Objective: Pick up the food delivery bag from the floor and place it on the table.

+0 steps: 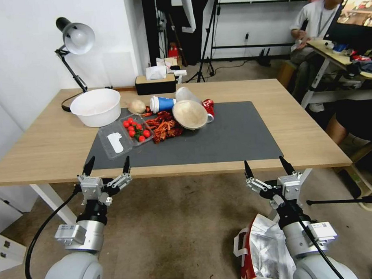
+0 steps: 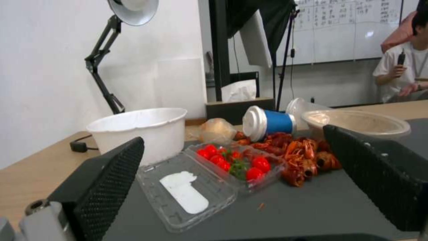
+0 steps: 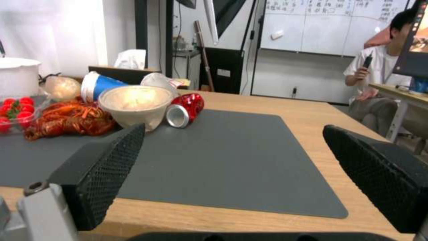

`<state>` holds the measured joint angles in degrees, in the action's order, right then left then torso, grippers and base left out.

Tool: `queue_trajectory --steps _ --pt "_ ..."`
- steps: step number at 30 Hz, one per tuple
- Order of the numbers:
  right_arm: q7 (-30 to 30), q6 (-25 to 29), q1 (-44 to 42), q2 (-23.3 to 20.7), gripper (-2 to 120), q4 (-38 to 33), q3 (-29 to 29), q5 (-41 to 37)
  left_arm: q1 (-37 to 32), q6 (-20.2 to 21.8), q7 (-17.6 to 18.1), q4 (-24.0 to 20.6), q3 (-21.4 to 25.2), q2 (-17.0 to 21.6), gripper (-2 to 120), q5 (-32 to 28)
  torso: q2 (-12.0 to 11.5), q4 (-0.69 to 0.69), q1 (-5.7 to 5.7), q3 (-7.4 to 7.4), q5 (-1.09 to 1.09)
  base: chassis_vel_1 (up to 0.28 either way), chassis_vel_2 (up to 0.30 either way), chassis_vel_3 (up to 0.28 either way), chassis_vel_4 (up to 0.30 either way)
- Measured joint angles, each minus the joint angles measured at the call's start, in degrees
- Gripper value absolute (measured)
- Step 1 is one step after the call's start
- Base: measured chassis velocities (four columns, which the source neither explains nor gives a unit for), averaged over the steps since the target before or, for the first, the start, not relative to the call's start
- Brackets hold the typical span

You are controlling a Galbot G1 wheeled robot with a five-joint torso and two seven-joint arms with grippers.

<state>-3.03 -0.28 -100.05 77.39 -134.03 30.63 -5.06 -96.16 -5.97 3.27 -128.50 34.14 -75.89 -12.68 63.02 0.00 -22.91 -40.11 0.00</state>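
Note:
The food delivery bag (image 1: 261, 251) stands on the floor (image 1: 177, 229) at the lower right. It is white with a red side, crumpled silver foil inside and a white loop handle, and my right arm hides part of it. My right gripper (image 1: 266, 165) is open, raised just above the bag and level with the front edge of the table (image 1: 51, 140). My left gripper (image 1: 108, 164) is open too, at the table's front edge further left. Both hold nothing. In the right wrist view the black fingers (image 3: 107, 174) frame the dark grey mat (image 3: 214, 160).
The left half of the mat (image 1: 234, 137), beside a white bowl (image 1: 96, 107), holds a tomato box (image 1: 135, 131), crayfish (image 1: 164, 126), a blue cup (image 1: 162, 103), a paper bowl (image 1: 189, 113) and a red can (image 1: 208, 107). A desk lamp (image 1: 74, 37) stands back left. A dark rod (image 1: 346, 200) juts in at the right.

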Motion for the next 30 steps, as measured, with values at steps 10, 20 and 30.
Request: queue_trajectory --steps 10,20,30 --pt "-0.03 0.82 -0.15 0.22 100 -0.07 -0.17 0.00 -1.39 -0.28 -0.07 -0.67 0.03 -0.11 100 1.77 -0.60 0.00 0.27 0.32 0.00 0.000 0.000 0.000 0.000" --pt "-0.30 1.09 -0.09 0.41 100 -0.07 -0.18 0.00 -2.72 -0.41 0.11 -1.42 -0.36 -0.15 100 2.22 -3.15 0.00 1.42 1.73 0.00 0.000 0.000 0.000 0.000" --pt "-0.62 1.27 0.17 0.80 100 0.73 -0.30 -0.11 -2.83 -0.66 0.00 -0.67 -0.70 -0.30 100 2.31 -6.42 -0.01 2.87 3.55 0.00 0.000 0.000 0.000 0.000"
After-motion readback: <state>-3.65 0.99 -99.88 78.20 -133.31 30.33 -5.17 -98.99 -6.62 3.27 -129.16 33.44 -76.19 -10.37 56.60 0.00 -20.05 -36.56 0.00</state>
